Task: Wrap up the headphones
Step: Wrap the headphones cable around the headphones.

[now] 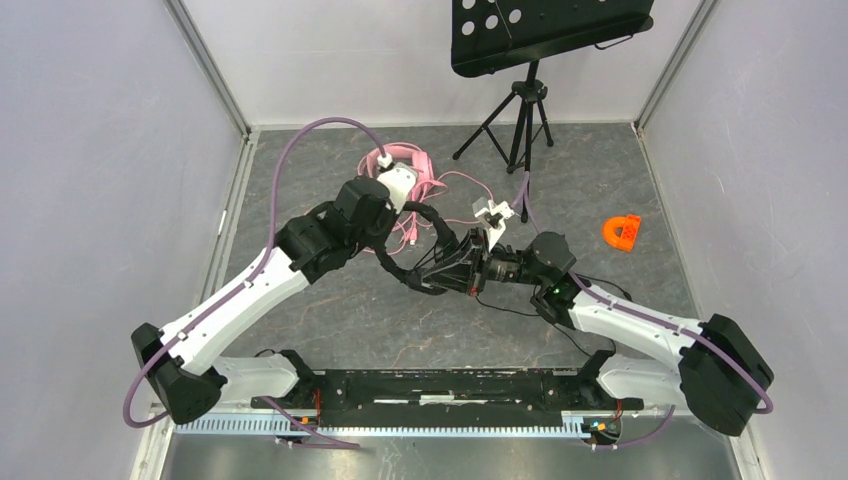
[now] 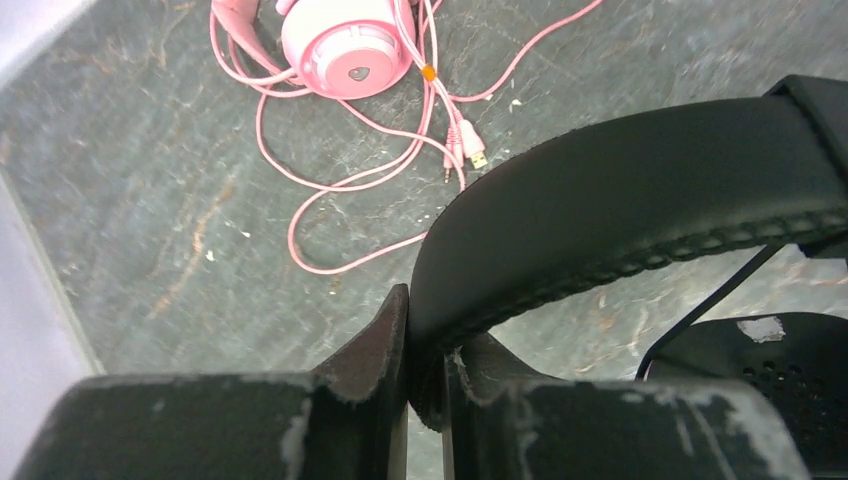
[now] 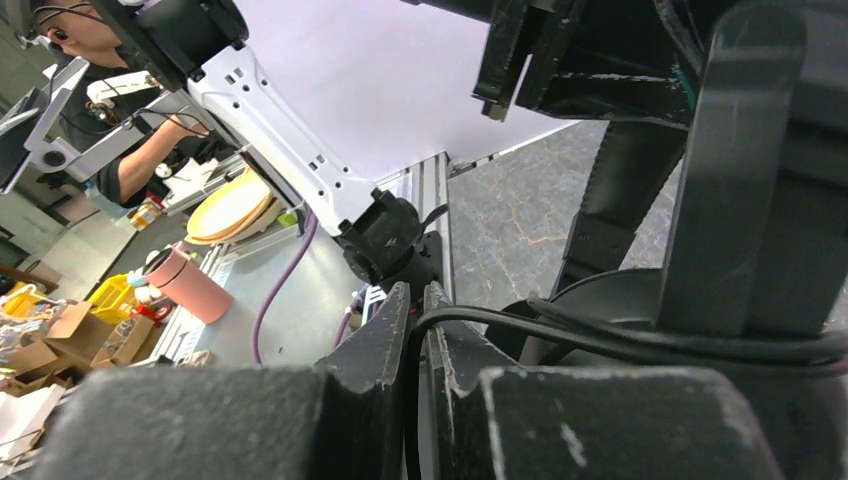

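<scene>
Status on the table (image 1: 620,160):

- Music stand (image 1: 522,110) far centre, out of the work area.
- Black headphones (image 1: 450,265) are mid-table, lifted between my two arms. My left gripper (image 2: 425,320) is clamped on the padded headband, with the band edge pinched between the jaws. One earcup shows low right in the left wrist view.
- Pink headphones (image 2: 345,45) lie flat on the far side, left of centre, just beyond my left wrist. Not in hand.
- Pink cable (image 2: 300,220) is sprawled in loose loops on the table around and near them, plugs (image 2: 470,150) lying free. So I judge that pair not yet wrapped.
- Black cable (image 3: 600,345) is thin and runs from the headset straight into my right gripper (image 3: 418,310), which is closed on it, jaws almost touching. Some slack trails on the table near my right arm.
- Orange piece (image 1: 622,232) sits far right, well apart, not part of this.

Step in hand, my read: winding the black cable. Left holds the frame as an anchor while right feeds the cable.

Next move calls for:
- right carries the cable around the band or earcup in a tight loop, keeping light tension
- left keeps its clamp and does not twist, as the grip is only on the band edge and a hard pull could slip it
- watch the trailing slack so it doesn't snag my right arm.

Can't tell how many turns are already on, since the arms hide that part.
</scene>
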